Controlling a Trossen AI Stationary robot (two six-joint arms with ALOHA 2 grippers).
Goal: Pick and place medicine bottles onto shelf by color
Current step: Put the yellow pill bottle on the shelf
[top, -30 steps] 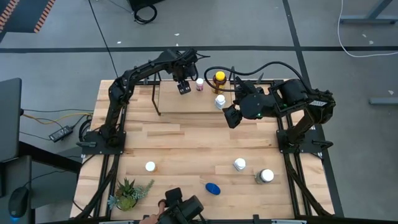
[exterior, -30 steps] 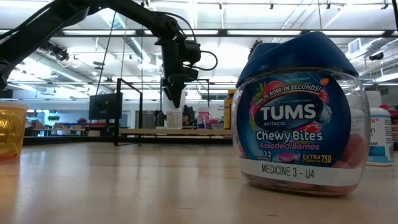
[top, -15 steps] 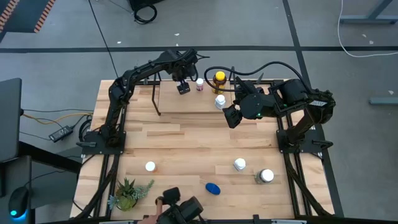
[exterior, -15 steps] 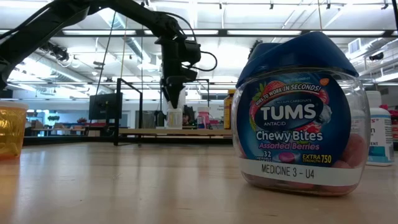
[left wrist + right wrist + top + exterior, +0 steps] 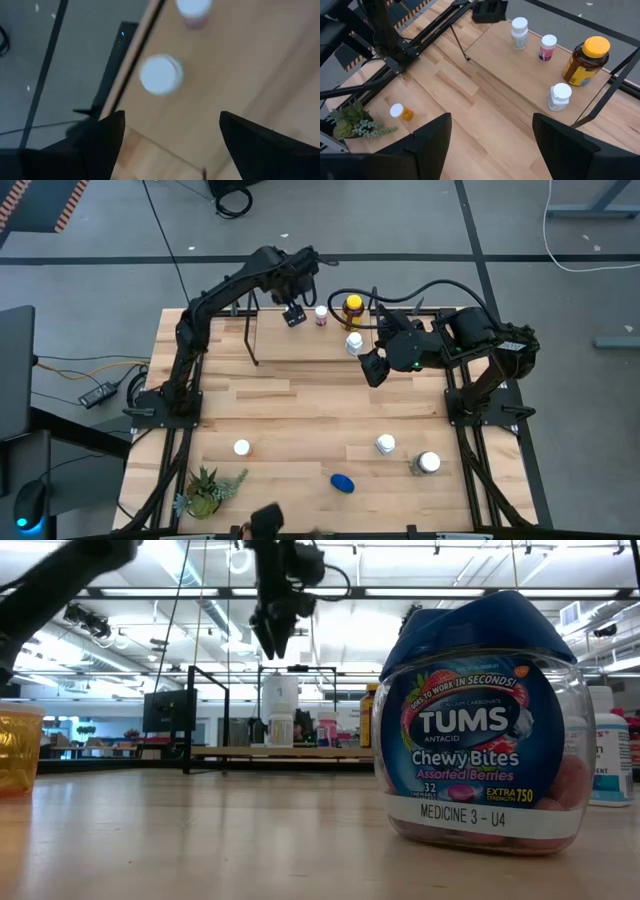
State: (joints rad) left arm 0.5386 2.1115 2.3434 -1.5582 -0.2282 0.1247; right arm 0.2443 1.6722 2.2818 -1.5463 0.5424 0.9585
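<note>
Bottles [image 5: 385, 444] on my bench look light and slick, so grab mid-body; left pincer [image 5: 293, 314] gapes wide, right pincer [image 5: 372, 368] is part open, both empty.

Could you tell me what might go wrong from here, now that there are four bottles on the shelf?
1. The left hand, open, hangs just above the white-capped bottle at the shelf's back edge; a low swing could knock it off.
2. The pink-labelled bottle and the amber bottle stand close together, so another placement may topple one.
3. The blue Tums bottle stands upright and may tip when grasped.
</note>
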